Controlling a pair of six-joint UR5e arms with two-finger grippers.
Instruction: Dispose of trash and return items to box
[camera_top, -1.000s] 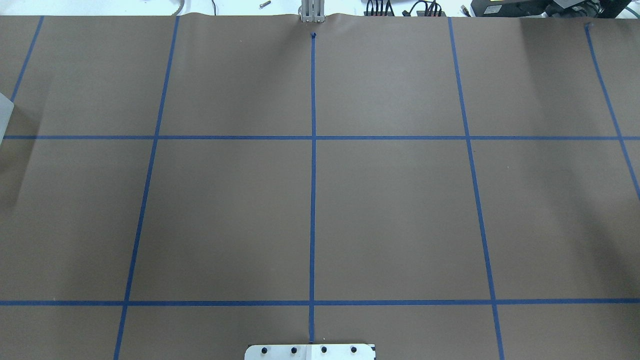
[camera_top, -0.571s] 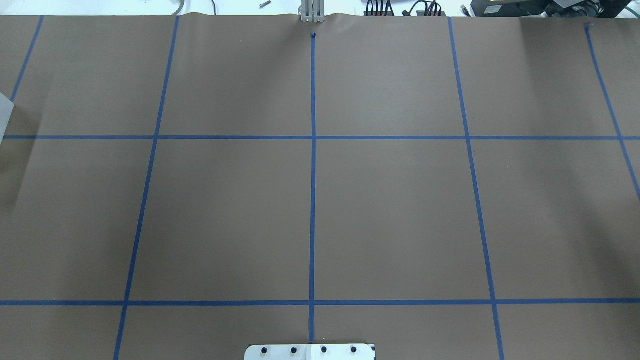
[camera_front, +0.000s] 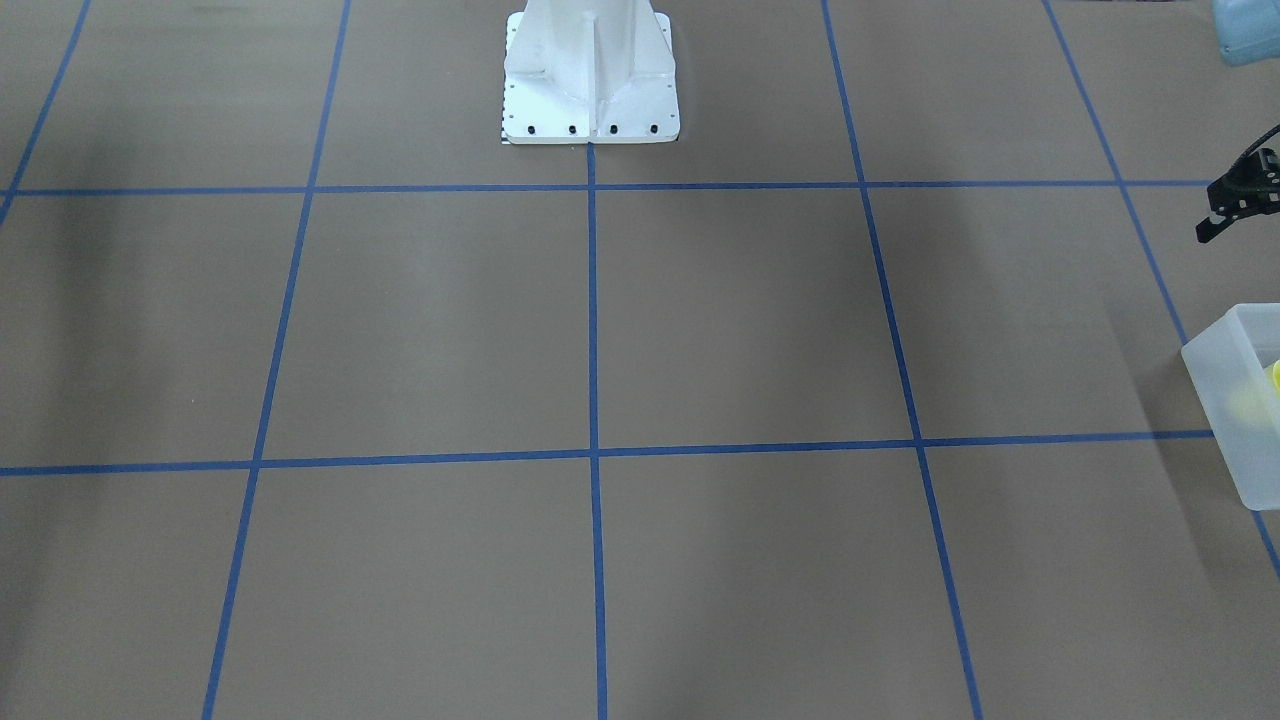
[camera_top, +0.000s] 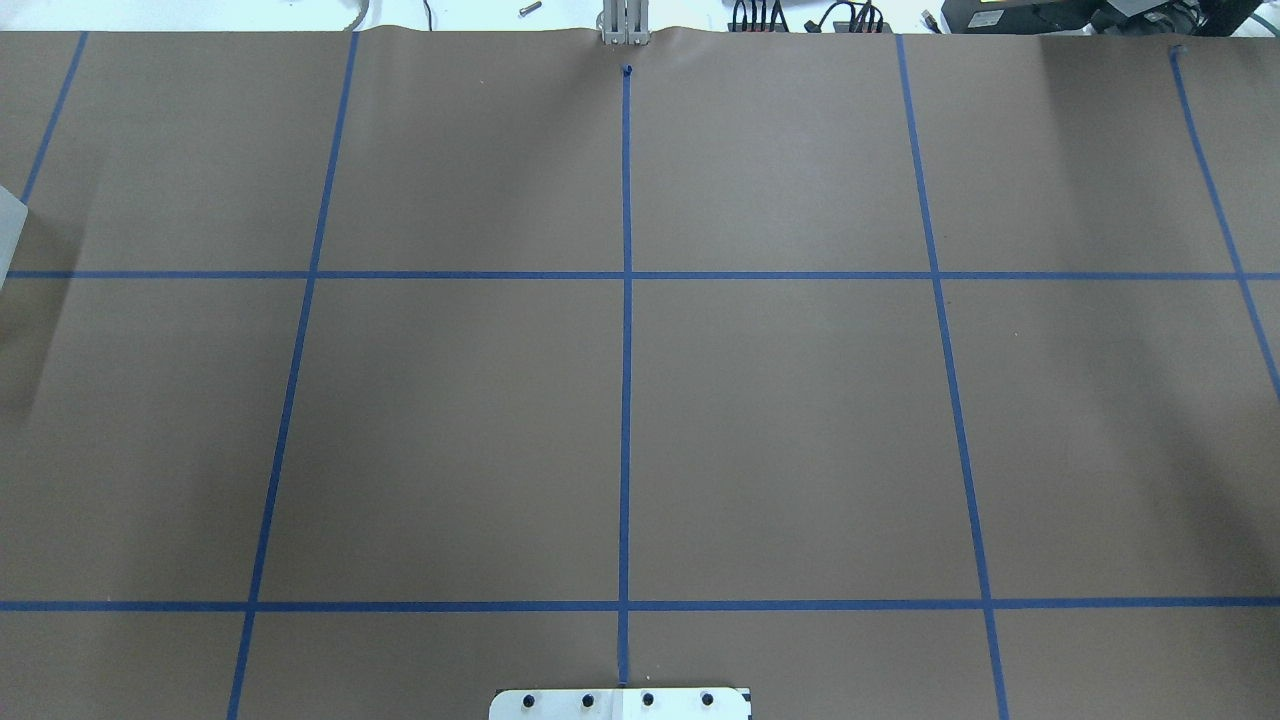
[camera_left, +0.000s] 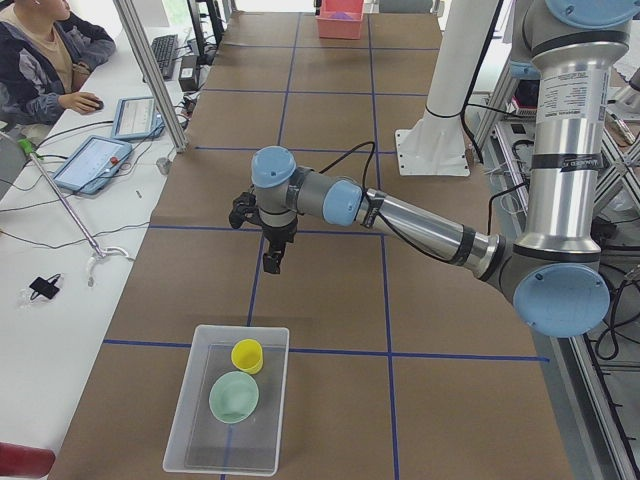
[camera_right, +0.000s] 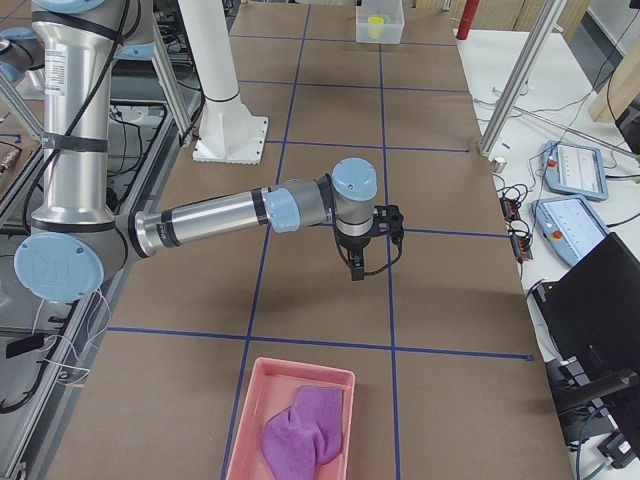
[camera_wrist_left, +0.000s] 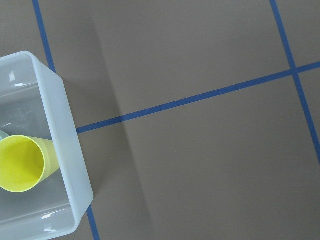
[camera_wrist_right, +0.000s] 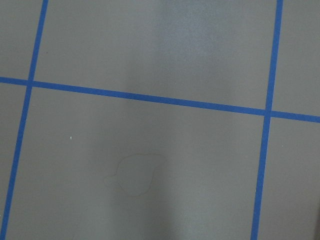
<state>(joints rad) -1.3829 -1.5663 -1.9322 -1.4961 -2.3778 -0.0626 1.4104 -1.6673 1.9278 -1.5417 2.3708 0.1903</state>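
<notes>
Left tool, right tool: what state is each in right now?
Left tool: open or closed cannot be told, front view crops it.
Right tool: empty; open or closed cannot be told, side view only.

I log the table cover (camera_top: 780, 420) as brown paper: matt, smooth, faintly rippled at its far edge. Grid lines (camera_top: 626, 400): blue tape, low sheen. Box (camera_wrist_left: 67, 155): frosted translucent plastic, smooth, small glints on the rim. Cup (camera_wrist_left: 22, 162): yellow plastic, smooth, slightly glossy. Bowl (camera_left: 234, 396): mint plastic, satin. Pedestal (camera_front: 590, 70): white painted metal, glossy. Left forearm tube (camera_left: 425, 226): bare silvery metal. Pink tray (camera_right: 300, 372): plastic. In it I see a purple cloth (camera_right: 305, 435), soft and matt.
</notes>
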